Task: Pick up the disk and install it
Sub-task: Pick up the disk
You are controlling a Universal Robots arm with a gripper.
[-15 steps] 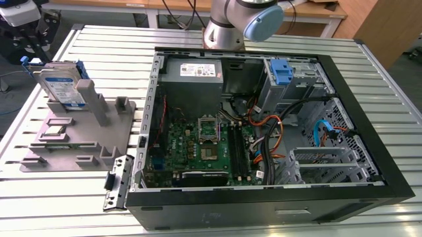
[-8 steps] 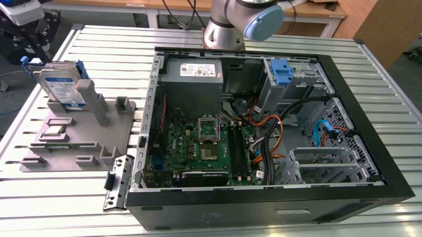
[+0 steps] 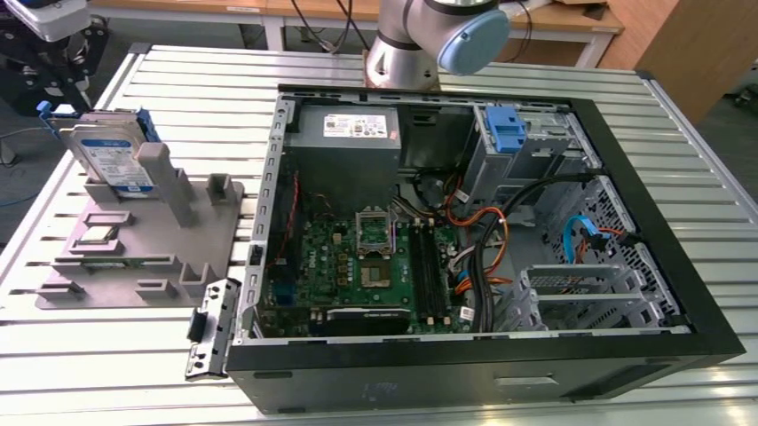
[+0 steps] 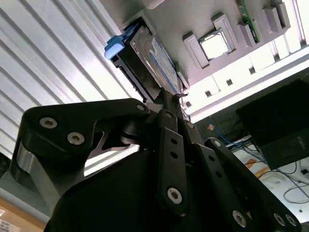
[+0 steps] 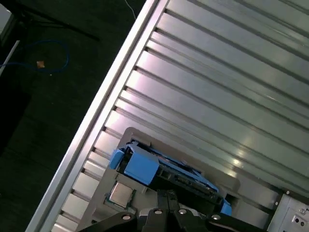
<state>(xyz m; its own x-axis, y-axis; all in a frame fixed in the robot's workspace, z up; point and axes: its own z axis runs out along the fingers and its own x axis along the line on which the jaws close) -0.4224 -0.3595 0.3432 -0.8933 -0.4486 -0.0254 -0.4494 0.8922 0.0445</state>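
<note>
Gripper (image 4: 169,99): black linkage looms nearest the lens in both wrist views; it is fully closed.
Disk (image 3: 109,153): stands on edge in the grey fixture (image 3: 148,241) at the exterior view's left, blue rails along its edges, partly hidden behind one grey upright.
Disk to gripper: just beyond the gripper's tip; contact or gap cannot be made out.
Computer case (image 3: 474,374): open, just beside the fixture on the exterior view's right.
Arm (image 3: 427,40): base behind the case, cut off above.

The disk (image 3: 106,155), silver with blue rails, stands on edge, leaning a bit, in the grey holder (image 3: 142,238).
</note>
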